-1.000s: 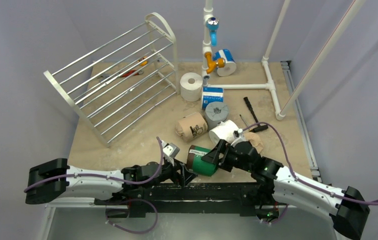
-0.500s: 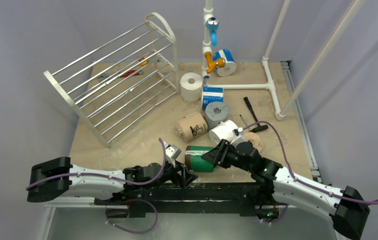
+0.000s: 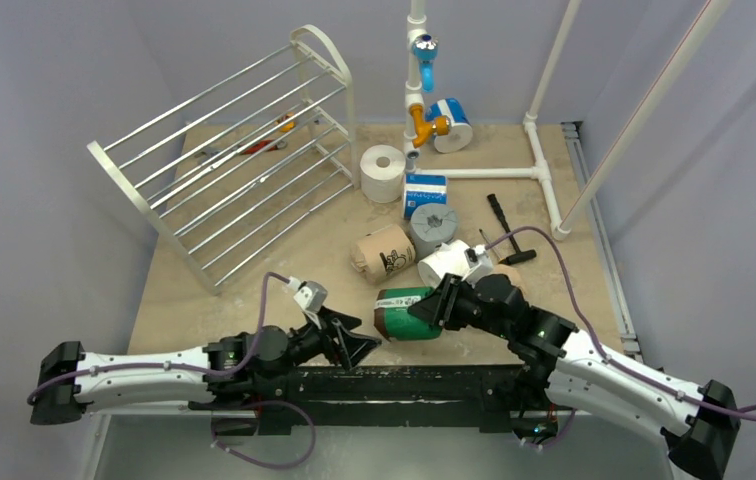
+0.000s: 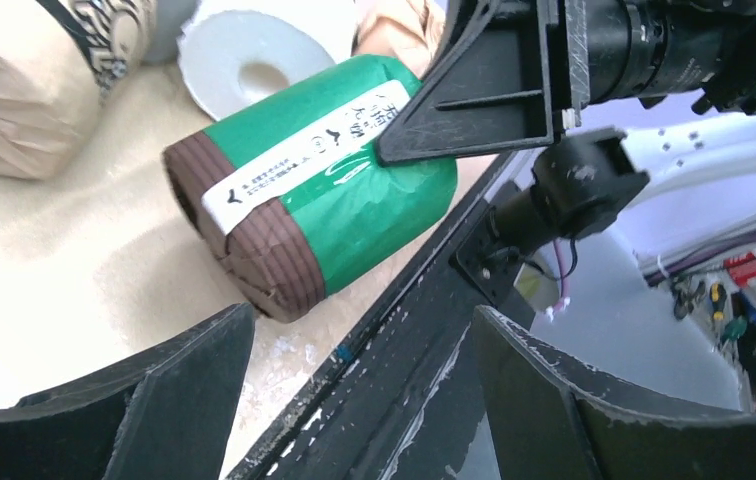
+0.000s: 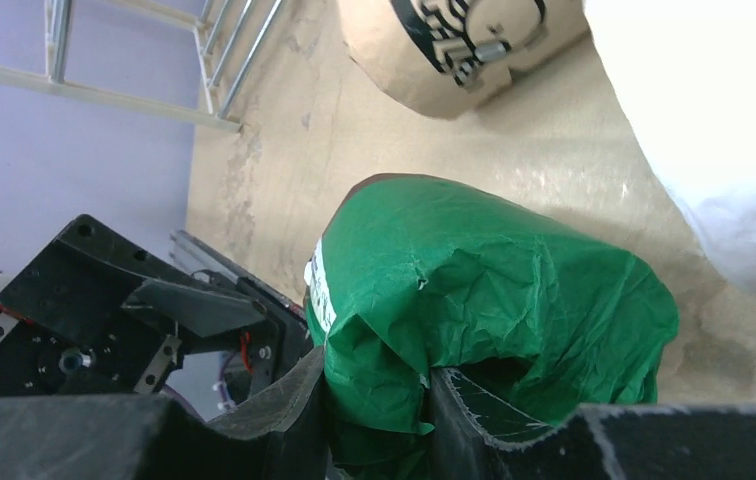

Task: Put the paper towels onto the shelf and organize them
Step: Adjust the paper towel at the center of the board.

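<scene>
Green paper towel roll [image 3: 406,312] pinched in right jaws; left jaws gape wide

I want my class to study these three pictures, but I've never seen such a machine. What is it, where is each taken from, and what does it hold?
These are two robot arms bolted at the near edge of a table, each ending in a two-finger gripper. The wide picture looks down from above and behind; the other two come from a camera on each wrist. Paper towel rolls sit on the table, among them a white roll, a grey roll and a tan printed roll. The white shelf of metal rods stands far left, with no rolls on it. The right gripper pinches the wrapper of the green roll, which lies on its side. The left gripper is open and empty.
</scene>
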